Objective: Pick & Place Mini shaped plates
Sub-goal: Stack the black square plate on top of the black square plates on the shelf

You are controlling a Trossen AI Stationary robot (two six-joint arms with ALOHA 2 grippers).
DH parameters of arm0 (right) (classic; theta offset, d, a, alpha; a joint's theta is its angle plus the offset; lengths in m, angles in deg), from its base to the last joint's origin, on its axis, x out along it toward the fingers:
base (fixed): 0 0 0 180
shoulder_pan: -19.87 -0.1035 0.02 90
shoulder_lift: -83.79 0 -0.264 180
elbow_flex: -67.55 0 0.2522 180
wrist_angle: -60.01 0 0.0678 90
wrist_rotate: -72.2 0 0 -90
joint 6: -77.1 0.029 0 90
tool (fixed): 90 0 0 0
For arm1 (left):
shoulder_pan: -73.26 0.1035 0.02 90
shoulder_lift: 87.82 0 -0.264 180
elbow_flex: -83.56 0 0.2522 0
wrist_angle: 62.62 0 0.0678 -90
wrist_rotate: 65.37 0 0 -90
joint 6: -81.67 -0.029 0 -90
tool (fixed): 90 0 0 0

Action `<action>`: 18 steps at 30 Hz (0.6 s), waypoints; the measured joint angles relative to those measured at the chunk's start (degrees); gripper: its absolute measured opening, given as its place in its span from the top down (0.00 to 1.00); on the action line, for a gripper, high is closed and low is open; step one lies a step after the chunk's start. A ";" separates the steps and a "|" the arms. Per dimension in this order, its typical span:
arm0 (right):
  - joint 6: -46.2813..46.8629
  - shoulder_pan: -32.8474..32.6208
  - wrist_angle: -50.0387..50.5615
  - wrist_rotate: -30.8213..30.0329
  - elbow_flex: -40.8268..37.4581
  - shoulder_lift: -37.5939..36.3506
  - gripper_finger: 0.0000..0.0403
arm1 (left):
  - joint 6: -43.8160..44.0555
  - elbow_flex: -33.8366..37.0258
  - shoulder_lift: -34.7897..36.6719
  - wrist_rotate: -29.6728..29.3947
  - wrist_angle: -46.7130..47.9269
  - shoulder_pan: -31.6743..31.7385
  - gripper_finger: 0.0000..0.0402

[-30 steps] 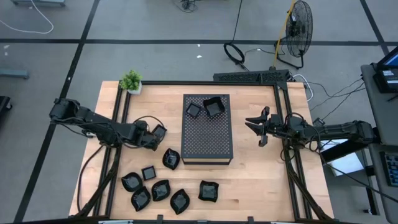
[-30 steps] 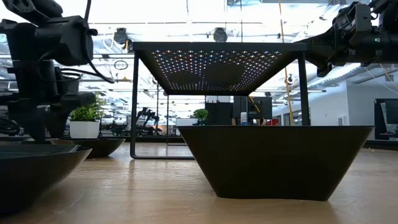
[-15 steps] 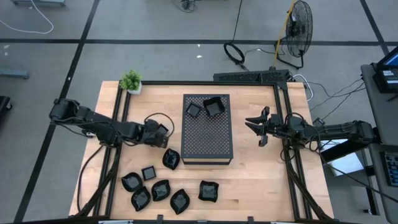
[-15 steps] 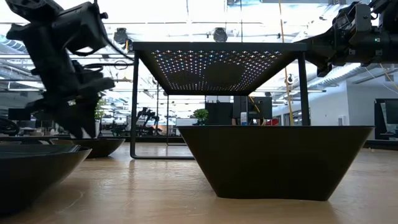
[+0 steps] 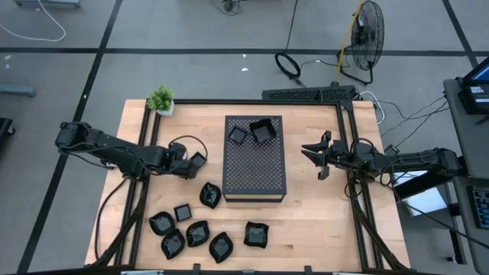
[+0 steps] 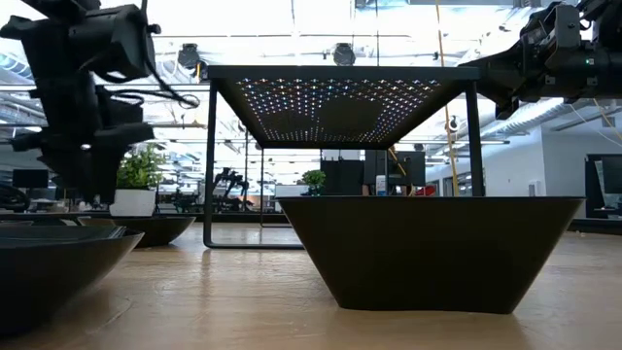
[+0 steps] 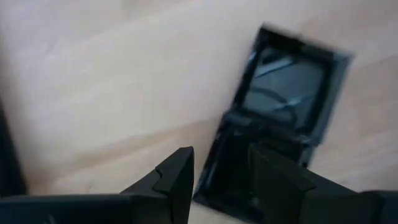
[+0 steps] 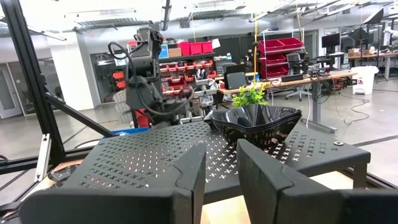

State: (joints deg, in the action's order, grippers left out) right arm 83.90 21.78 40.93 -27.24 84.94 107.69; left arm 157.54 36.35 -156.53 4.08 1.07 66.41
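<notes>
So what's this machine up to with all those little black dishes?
It is moving small black plates onto the perforated black stand. The left gripper is empty above a square plate on the table, left of the stand. Two plates already sit on top; seven more wait on the table. The right gripper hangs idle to the stand's right.

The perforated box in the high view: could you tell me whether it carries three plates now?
No, the perforated box carries only two small black plates, both near its far end.
</notes>
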 joint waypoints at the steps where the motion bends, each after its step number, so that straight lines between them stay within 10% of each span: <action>1: 0.00 -0.01 -0.01 0.00 -0.01 0.00 0.81 | 0.34 0.00 -0.37 0.91 0.67 0.16 0.62; 18: 0.02 -0.02 -0.02 -1.21 -0.02 0.02 0.81 | -1.63 0.35 -0.66 3.06 1.02 1.29 0.62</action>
State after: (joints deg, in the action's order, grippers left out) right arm 83.93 21.76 40.91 -28.44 84.93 107.71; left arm 155.91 36.70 -157.18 7.14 2.09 67.71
